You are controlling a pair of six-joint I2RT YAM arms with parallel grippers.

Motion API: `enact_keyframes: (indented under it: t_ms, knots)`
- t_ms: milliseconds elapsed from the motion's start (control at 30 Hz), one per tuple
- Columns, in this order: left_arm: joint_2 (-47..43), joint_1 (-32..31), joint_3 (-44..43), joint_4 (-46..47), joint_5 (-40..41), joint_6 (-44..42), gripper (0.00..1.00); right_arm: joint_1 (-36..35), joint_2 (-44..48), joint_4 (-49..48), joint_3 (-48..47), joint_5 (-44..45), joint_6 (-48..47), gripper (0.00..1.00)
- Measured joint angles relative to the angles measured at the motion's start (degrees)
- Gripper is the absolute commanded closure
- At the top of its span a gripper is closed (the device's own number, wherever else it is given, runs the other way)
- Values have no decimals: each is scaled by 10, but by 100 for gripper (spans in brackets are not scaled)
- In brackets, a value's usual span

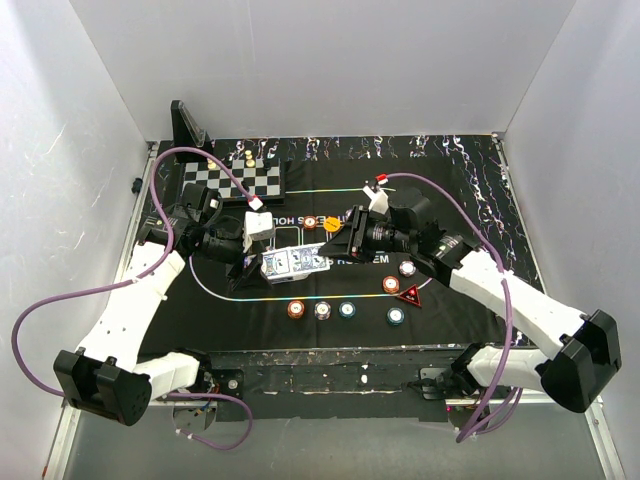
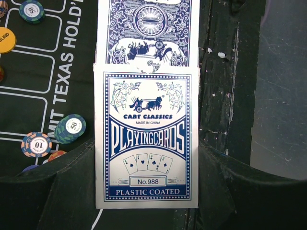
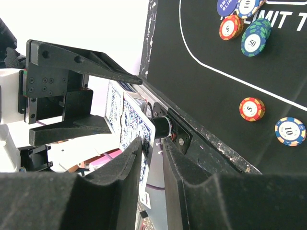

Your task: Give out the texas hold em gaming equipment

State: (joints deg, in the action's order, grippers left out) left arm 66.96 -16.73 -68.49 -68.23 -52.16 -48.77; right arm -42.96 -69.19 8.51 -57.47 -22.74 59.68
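Note:
My left gripper (image 1: 262,265) (image 2: 146,191) is shut on a white-and-blue playing card box (image 1: 283,262) (image 2: 146,139), held above the black mat. Blue-backed cards (image 1: 313,259) (image 2: 146,33) stick out of its open end. My right gripper (image 1: 335,248) (image 3: 152,143) is at that end, jaws a narrow gap apart, with the cards' edge (image 3: 136,127) beside its left finger. Chips lie on the mat: orange (image 1: 295,309), white (image 1: 322,309), teal (image 1: 346,309), and a yellow disc (image 1: 331,224). A red triangular marker (image 1: 410,296) lies on the right.
A chessboard with pieces (image 1: 240,180) lies at the back left, with a black stand (image 1: 188,125) behind it. More chips (image 1: 406,268) (image 1: 396,316) lie near my right arm. A green chip stack (image 2: 70,128) (image 3: 254,40) sits by the mat's white line. White walls enclose the table.

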Motion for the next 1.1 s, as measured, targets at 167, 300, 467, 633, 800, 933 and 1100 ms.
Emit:
enact_keyframes:
  t_ms: [167, 300, 467, 633, 800, 933, 1100]
  knots:
    - [0, 0, 0, 5, -2, 3, 56, 6, 12, 10, 3, 2, 0, 73]
    - [0, 0, 0, 6, -2, 4, 56, 12, 18, 10, 7, 2, -1, 78]
    - [0, 0, 0, 6, -2, 4, 57, 21, 25, 17, 11, 1, -1, 83]
    - [0, 0, 0, 8, -2, 4, 56, 34, 38, 20, 11, 0, -1, 88]
    - [0, 0, 0, 8, -2, 4, 56, 51, 59, 20, 12, -7, 3, 99]
    - [0, 0, 0, 9, -2, 4, 56, 64, 71, 12, 22, -20, 17, 99]
    - [0, 0, 0, 9, -2, 4, 56, 90, 71, 3, 30, -42, 36, 99]
